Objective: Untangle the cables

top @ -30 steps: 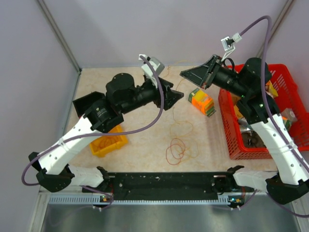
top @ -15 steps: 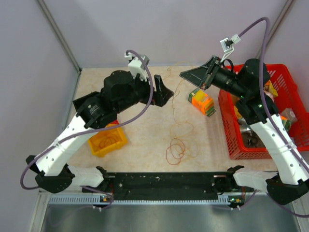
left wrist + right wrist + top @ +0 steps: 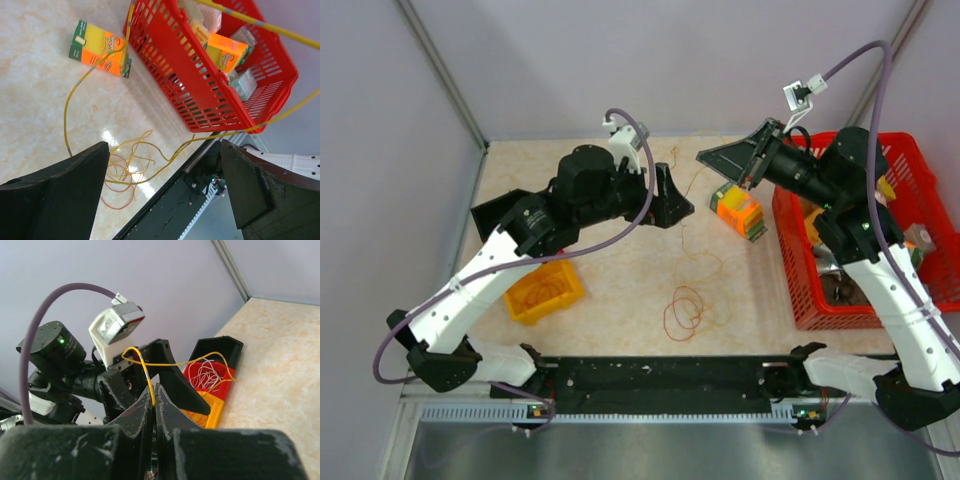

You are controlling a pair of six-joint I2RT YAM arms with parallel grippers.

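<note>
No text can be read. Print is seen on the orange box (image 3: pixel 100 48) and on packets (image 3: pixel 227 50) in the red basket (image 3: pixel 200 92), but it is blurred.

Count: 2 arms, my left arm (image 3: pixel 470 290) and right arm (image 3: pixel 890 290). 2 hands, left hand (image 3: pixel 160 190) and right hand (image 3: pixel 155 390). On the table (image 3: pixel 620 265): 1 red basket (image 3: pixel 785 250), 1 yellow bin (image 3: pixel 520 305), 1 black bin (image 3: pixel 495 215), 1 orange-green box (image 3: pixel 738 212). 1 raised yellow cable (image 3: pixel 145 371), 1 cable tangle (image 3: pixel 688 308); can't count its strands.
</note>
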